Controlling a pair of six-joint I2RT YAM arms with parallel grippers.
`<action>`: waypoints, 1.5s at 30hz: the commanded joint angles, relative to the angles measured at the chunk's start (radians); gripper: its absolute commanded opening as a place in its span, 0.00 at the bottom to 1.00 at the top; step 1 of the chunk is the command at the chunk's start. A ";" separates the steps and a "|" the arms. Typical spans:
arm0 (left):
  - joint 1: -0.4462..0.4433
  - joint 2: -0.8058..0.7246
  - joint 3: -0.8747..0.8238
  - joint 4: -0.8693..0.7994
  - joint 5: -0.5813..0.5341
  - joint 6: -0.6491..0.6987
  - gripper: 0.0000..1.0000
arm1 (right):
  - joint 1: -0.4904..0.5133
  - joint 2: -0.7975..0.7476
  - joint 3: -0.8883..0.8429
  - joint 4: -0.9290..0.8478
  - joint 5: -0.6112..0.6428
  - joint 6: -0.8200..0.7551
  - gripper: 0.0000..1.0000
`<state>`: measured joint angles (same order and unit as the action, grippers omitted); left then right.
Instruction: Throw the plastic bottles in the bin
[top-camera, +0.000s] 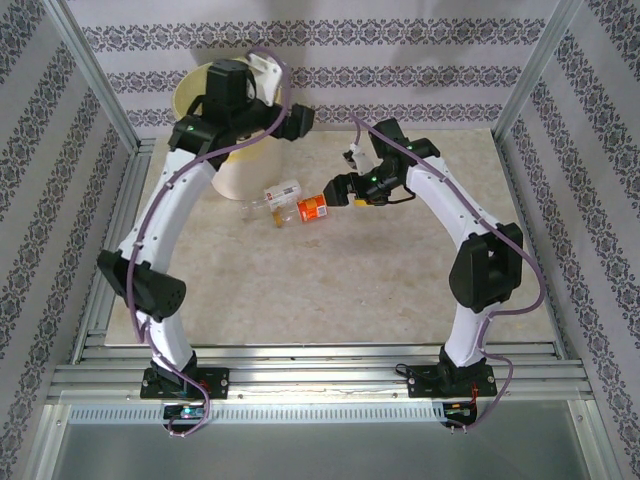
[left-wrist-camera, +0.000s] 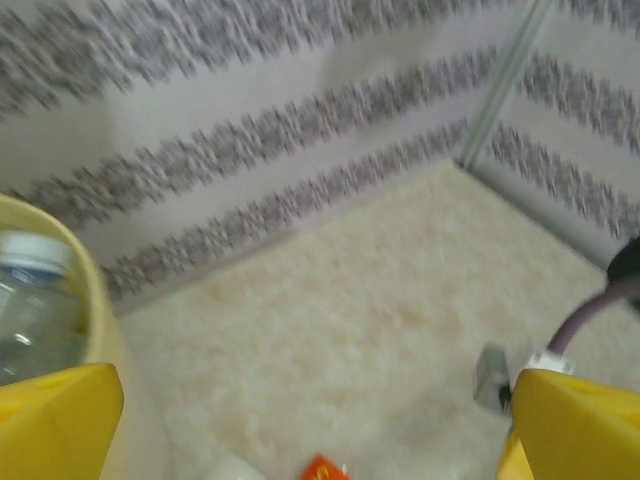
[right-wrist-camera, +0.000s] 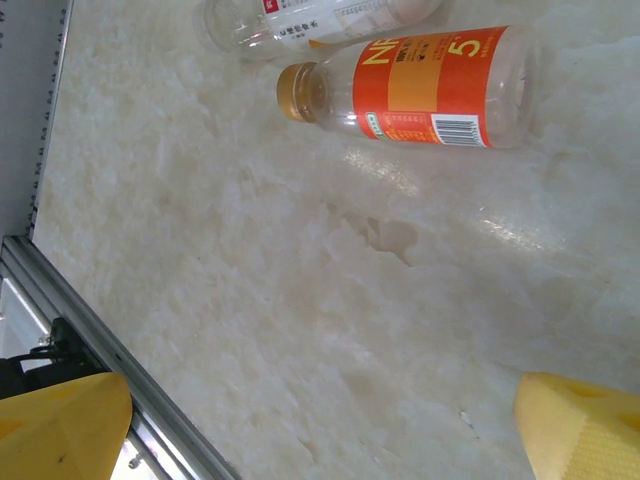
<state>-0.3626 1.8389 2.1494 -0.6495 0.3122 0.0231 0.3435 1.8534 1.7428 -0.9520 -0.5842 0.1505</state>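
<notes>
The cream bin (top-camera: 235, 170) stands at the back left. My left gripper (top-camera: 298, 122) hangs by its right rim, open and empty. In the left wrist view the bin's rim (left-wrist-camera: 98, 300) is at the left with a clear white-capped bottle (left-wrist-camera: 35, 310) inside, and my left gripper (left-wrist-camera: 315, 420) has its yellow fingers wide apart over bare table. Two plastic bottles lie just right of the bin: one with an orange label (top-camera: 313, 208) (right-wrist-camera: 430, 85) and one with a white label (top-camera: 277, 195) (right-wrist-camera: 310, 18). My right gripper (top-camera: 333, 190) (right-wrist-camera: 320, 425) is open beside the orange-labelled bottle, apart from it.
The beige marble-patterned table (top-camera: 330, 290) is boxed in by patterned walls and metal posts. A metal rail (right-wrist-camera: 110, 340) runs along the table's edge in the right wrist view. A corner post (left-wrist-camera: 500, 90) stands at the back right.
</notes>
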 joint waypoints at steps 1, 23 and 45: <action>-0.028 0.054 0.027 -0.169 0.073 0.094 0.99 | -0.025 -0.057 -0.026 0.005 0.036 0.021 0.98; -0.136 0.528 0.279 -0.439 -0.076 0.180 0.72 | -0.179 -0.285 -0.243 0.022 0.147 0.163 0.98; -0.162 0.715 0.259 -0.383 -0.288 0.176 0.64 | -0.175 -0.316 -0.253 -0.011 0.104 0.167 0.98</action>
<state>-0.5098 2.5198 2.4130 -1.0393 0.0895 0.1917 0.1646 1.5677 1.5021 -0.9424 -0.4610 0.3122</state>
